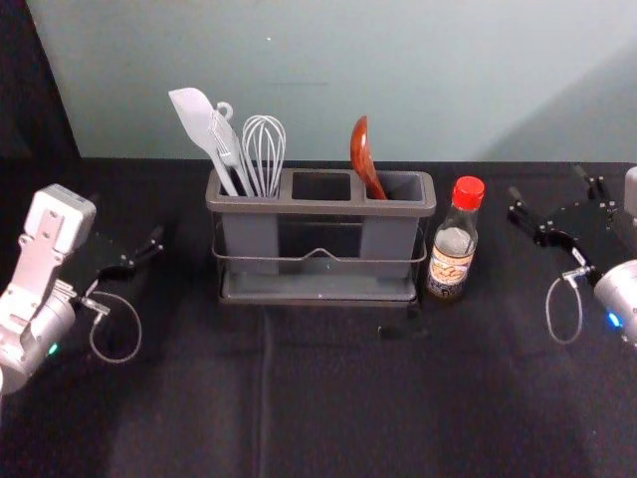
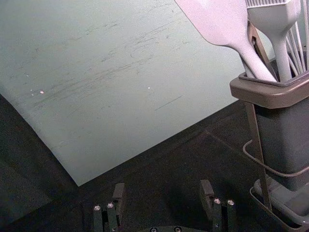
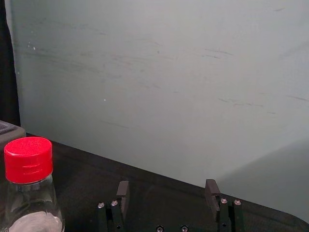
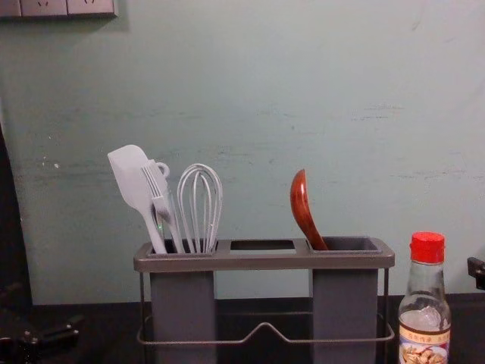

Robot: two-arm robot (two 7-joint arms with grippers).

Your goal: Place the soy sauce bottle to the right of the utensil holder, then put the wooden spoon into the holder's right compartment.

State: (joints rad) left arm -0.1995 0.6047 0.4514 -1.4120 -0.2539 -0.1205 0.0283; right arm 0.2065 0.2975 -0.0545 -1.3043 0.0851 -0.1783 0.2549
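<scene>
The soy sauce bottle [image 1: 453, 242] with its red cap stands upright just right of the grey utensil holder [image 1: 318, 207]. In the holder's right compartment the wooden spoon [image 1: 366, 159] leans with its bowl up, also seen in the chest view as a reddish-brown spoon [image 4: 303, 208]. My right gripper [image 1: 549, 214] is open and empty, to the right of the bottle; in the right wrist view the gripper [image 3: 167, 200] has its fingers apart. My left gripper [image 1: 137, 251] is left of the holder, and in the left wrist view the gripper [image 2: 161, 200] is open and empty.
A white spatula [image 1: 204, 127], a small brush and a whisk [image 1: 264, 154] stand in the holder's left compartment. Behind the black-covered table [image 1: 338, 398] rises a pale wall [image 1: 398, 60]. A socket panel [image 4: 57, 7] is at the chest view's upper left.
</scene>
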